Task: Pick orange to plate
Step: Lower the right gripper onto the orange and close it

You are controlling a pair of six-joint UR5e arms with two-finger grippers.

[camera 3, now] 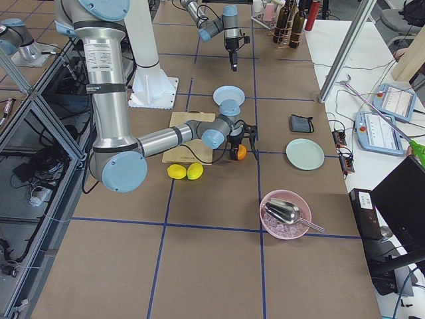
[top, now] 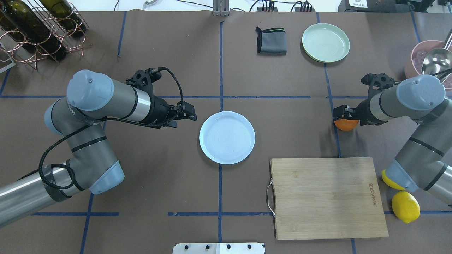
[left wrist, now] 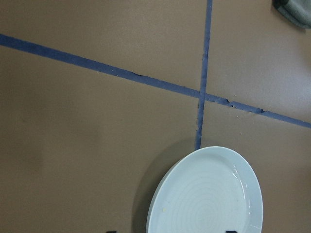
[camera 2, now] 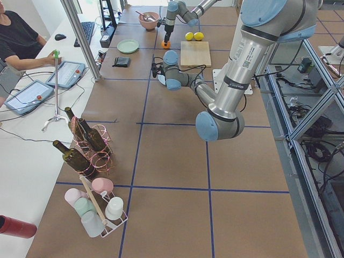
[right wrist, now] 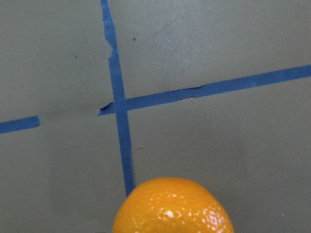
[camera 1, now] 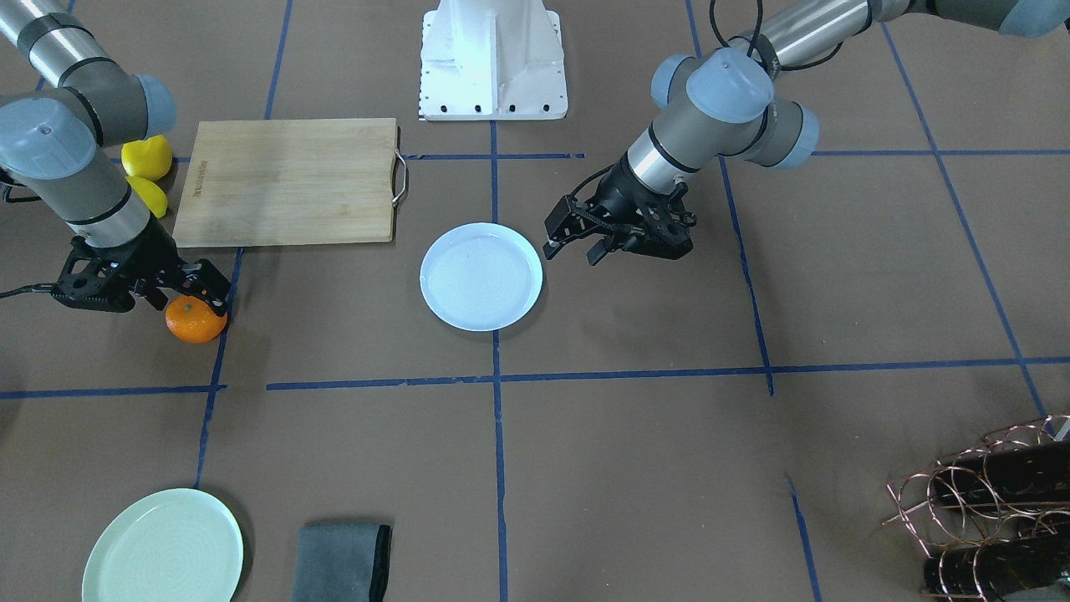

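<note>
The orange (camera 1: 196, 326) rests on the brown table (camera 1: 669, 468) on a blue tape line, at the robot's right side. My right gripper (camera 1: 194, 303) hangs low over it, open, a finger on either side; the right wrist view shows the orange (right wrist: 173, 208) close at the bottom centre and no fingertips. The white plate (camera 1: 481, 276) lies bare at the table's middle. My left gripper (camera 1: 573, 251) hovers open just beside the plate's rim, holding nothing. In the overhead view the orange (top: 346, 125) peeks out under the right gripper (top: 344, 116).
A wooden cutting board (camera 1: 288, 181) lies between the orange and the robot's base (camera 1: 493, 58), with two lemons (top: 405, 206) beside it. A pale green plate (camera 1: 163, 548) and grey cloth (camera 1: 343, 562) sit at the far edge. A pink bowl (top: 418, 58) and bottle rack (top: 35, 31) occupy the corners.
</note>
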